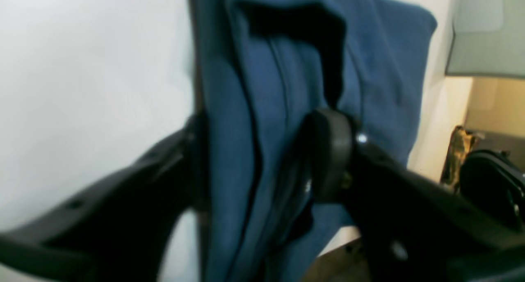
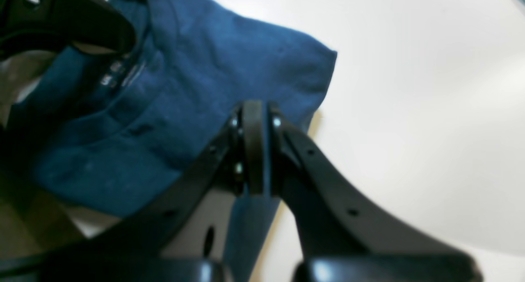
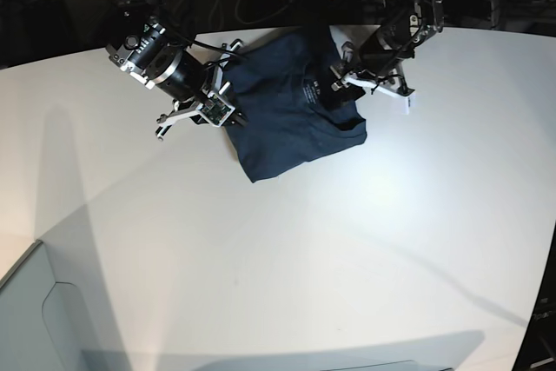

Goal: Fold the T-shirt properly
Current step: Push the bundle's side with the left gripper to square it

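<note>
Left gripper [image 1: 262, 159] jaws spread, straddling T-shirt [image 3: 291, 123] fold (neckline side); right gripper [image 2: 253, 146] clenched on shirt edge.

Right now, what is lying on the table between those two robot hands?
Only the T-shirt. In the base view it spans the whole gap between the right hand and the left hand, both at its edges; nothing else lies there.

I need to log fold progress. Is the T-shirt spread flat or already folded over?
Partly folded: the T-shirt lies bunched in a compact shape on the white table, layers overlapping, no sleeves spread.
</note>
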You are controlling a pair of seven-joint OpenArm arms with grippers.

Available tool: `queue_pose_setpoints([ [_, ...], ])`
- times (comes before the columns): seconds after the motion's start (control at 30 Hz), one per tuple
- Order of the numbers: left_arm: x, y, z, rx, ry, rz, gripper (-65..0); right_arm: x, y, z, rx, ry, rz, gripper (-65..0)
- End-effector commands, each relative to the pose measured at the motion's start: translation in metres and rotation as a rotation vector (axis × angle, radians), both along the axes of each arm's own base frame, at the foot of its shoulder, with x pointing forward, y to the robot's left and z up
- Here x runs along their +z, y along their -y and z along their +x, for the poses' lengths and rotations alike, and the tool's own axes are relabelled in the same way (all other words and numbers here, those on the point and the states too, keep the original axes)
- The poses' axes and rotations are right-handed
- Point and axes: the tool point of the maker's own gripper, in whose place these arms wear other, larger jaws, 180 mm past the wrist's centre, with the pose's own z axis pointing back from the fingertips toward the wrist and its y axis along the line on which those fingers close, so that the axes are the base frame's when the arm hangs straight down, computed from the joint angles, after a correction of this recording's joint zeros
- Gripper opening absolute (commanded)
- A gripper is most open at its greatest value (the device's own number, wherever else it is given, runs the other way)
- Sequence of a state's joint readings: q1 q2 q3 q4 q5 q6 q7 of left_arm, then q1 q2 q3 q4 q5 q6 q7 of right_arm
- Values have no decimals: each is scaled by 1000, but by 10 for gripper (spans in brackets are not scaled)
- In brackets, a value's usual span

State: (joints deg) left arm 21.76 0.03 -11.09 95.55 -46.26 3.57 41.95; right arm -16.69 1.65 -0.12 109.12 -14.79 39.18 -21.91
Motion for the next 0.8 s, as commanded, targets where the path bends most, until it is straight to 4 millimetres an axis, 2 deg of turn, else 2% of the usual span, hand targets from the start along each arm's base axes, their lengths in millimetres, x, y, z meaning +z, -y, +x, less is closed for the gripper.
queue_pose_setpoints([
  [0.0, -7, 5, -12, -34, -52, 11, -382, 13, -6, 2, 20, 40, 39, -650],
  [0.1, -7, 7, -11, -42, -50, 10, -550, 13, -4, 3, 14, 41, 37, -650],
  [0.17, -6, 7, -8, -43, -42, 11, -650, 13, 5, 6, -12, 42, 29, -650],
  [0.3, -5, -6, -3, -59, -34, 52, -650, 13, 20, 12, -54, 48, 13, -650],
  [0.47, 6, -15, 29, -152, 34, 123, -650, 13, 45, 18, -122, 58, -10, -650],
  [0.6, 12, 0, 70, -354, 104, 231, -650, 19, 74, 31, -201, 84, -35, -650],
  [0.77, 16, 30, 117, -610, 179, 392, -650, 26, 114, 40, -312, 113, -69, -650],
])
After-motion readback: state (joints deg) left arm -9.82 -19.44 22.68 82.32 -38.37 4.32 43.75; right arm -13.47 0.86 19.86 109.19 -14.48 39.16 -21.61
